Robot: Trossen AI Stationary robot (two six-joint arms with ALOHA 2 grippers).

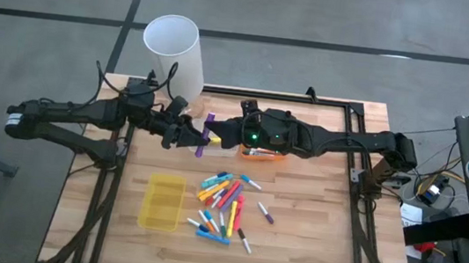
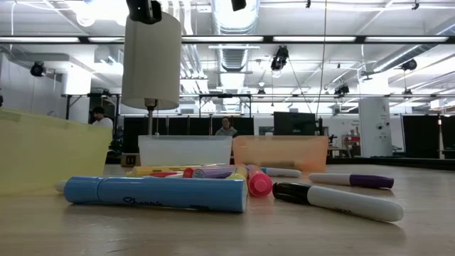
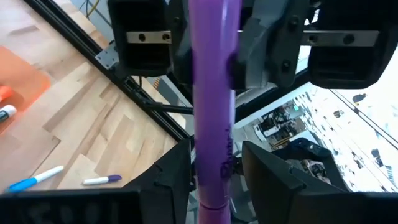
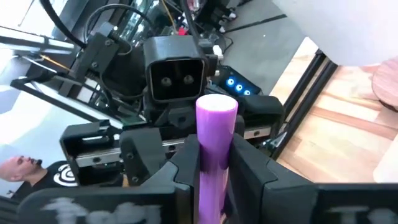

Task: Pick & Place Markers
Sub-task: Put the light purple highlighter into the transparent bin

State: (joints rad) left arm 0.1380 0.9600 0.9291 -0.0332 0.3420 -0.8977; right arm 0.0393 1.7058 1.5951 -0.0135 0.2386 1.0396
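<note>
A thin purple capped marker (image 1: 206, 135) is being clamped between both hands, left hand (image 1: 188, 132) and right hand (image 1: 219, 133), above the wooden desk (image 1: 311, 238), at twelve o'clock from the scattered markers (image 1: 224, 208).

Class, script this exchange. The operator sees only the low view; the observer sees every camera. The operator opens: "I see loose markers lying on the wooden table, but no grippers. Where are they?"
Observer: Both are raised over the table's far half. The left gripper and right gripper meet nose to nose.
Operator: Is either carrying something?
Observer: Yes. The right gripper is shut on a purple capped marker, with the left gripper at that same marker from the opposite side.
Operator: Does the translucent yellow rectangular tray hold anything?
Observer: From above, no marker shows inside the yellow tray.
</note>
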